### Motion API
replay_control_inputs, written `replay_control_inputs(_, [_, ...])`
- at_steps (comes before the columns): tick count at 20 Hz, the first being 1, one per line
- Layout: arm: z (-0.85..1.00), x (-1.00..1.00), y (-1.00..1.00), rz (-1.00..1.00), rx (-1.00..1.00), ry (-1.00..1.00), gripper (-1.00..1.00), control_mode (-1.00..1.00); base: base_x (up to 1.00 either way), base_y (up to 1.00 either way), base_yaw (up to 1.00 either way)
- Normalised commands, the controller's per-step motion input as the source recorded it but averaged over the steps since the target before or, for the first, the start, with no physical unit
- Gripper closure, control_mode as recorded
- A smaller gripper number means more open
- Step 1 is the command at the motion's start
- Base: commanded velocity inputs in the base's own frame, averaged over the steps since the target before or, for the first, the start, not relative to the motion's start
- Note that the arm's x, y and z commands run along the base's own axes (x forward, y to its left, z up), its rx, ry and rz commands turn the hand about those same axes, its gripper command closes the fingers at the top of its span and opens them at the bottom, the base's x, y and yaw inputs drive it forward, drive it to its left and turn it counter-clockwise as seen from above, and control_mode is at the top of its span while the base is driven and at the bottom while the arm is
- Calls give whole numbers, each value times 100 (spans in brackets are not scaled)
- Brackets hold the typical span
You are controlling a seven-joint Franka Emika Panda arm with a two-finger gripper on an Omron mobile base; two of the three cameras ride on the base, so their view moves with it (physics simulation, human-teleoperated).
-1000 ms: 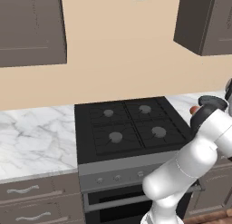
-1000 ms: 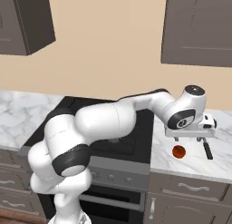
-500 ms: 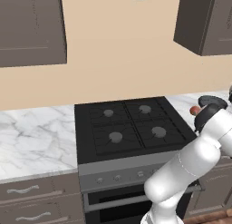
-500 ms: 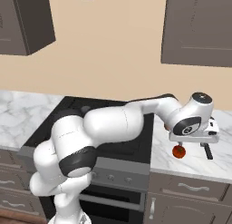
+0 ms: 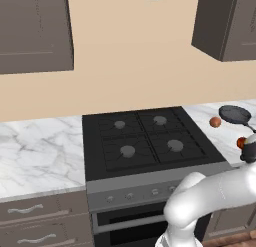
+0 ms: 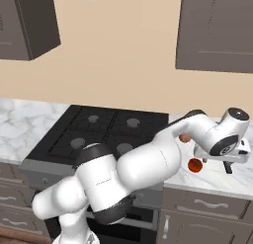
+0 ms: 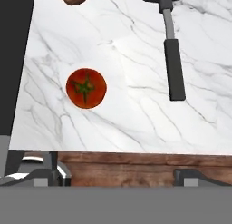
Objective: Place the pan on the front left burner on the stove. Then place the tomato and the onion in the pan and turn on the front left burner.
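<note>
Progress: nothing placed yet | tool (image 7: 118, 173) spread wide, empty, over the white marble bench (image 7: 136, 119) | small dark grey frying pan (image 5: 235, 113) ahead of tool, handle nearest | glossy red tomato (image 7: 86, 88) ahead-left | pale orange-pink onion (image 5: 215, 122) beyond it | black gas stove (image 5: 145, 138) far left, round grey front left burner (image 5: 128, 151) bare and off | you start with the pan.

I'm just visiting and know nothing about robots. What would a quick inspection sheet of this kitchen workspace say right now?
Surface: white marble counter right of the stove.
Job's things: pan, onion and tomato lie apart on that counter; front left burner bare.
Clutter: nothing seen.
Grippers: gripper open, above the counter's front edge, holding nothing.
Cables: nothing seen.
Surroundings: grey wall cabinets, beige wall, drawers below.
</note>
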Motion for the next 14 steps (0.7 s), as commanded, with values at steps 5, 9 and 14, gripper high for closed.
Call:
replay_control_inputs(5, [0, 1, -4, 0, 0, 0, -100, -100, 0, 0, 0])
replay_control_inputs(9, [0, 5, 0, 0, 0, 0, -100, -100, 0, 0, 0])
replay_control_inputs(14, [-1, 10, 0, 0, 0, 0, -100, -100, 0, 0, 0])
